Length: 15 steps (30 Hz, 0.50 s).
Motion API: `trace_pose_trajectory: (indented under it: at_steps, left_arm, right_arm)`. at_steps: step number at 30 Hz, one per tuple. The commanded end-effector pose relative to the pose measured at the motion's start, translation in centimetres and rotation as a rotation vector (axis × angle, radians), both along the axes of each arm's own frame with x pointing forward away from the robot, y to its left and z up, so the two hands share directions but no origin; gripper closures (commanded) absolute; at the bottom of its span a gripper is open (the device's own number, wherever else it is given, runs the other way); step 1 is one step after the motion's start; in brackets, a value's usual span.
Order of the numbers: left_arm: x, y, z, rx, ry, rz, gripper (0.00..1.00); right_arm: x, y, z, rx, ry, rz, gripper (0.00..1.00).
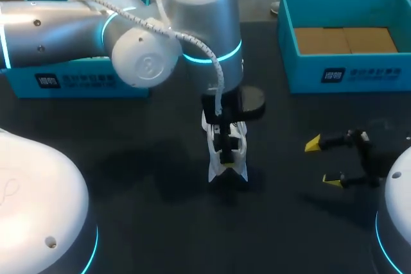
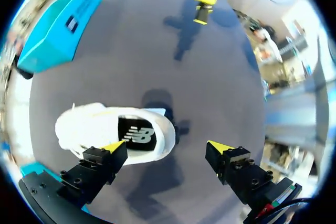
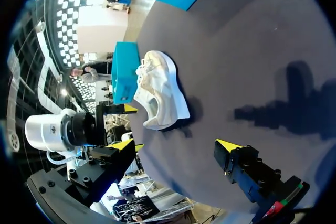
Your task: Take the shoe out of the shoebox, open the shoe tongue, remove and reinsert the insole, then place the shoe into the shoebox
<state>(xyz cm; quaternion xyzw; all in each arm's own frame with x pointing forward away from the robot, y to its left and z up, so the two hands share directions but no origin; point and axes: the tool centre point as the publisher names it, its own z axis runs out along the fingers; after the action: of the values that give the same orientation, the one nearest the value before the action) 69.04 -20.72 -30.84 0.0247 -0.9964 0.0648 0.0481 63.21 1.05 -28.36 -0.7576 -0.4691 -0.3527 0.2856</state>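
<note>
Left gripper (image 2: 167,148): fingers spread wide, holding nothing. It points down over the shoe, and one yellow tip (image 2: 113,146) sits above the rim of the shoe's opening while the other hangs over bare table.
Right gripper (image 3: 176,145): also wide open and empty. It hovers over the table well to the right of the shoe, with its tips towards it.
Shoe (image 2: 86,127): white, out of the box and standing on its sole on the table, roughly mid-table, directly under the left gripper. The left wrist view looks down into the opening; the right wrist view shows it from the side, laces on top.
Insole (image 2: 137,136): dark, with a printed mark, lying inside the shoe and visible through the opening.
Left arm (image 1: 128,36): comes in from the left side and reaches to the middle of the table, its wrist turned downward above the shoe – it hides most of the shoe in the head view.
Table (image 1: 128,178): dark, matte surface; the shadows of both arms fall on it.
Shoebox (image 1: 347,72): blue, open-topped, at the far right of the table, well apart from the shoe – brown card lines its inside.
Other blue box (image 1: 77,81): at the far left edge, largely hidden behind the left arm; its contents cannot be seen.
</note>
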Motion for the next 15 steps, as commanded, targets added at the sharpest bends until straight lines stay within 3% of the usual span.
trace_pose_trajectory:
  at_steps: [1,15]
  left_arm:
    - [-0.4,-0.3,-0.8,0.017,-0.004,0.062,0.00]
    - [-0.7,-1.1,-3.5,0.032,0.011,0.052,0.00]
  right_arm:
    - [-1.3,-2.2,1.4,-0.009,0.005,-0.001,0.00]
    - [-1.3,-2.6,1.3,-0.009,0.012,-0.001,0.00]
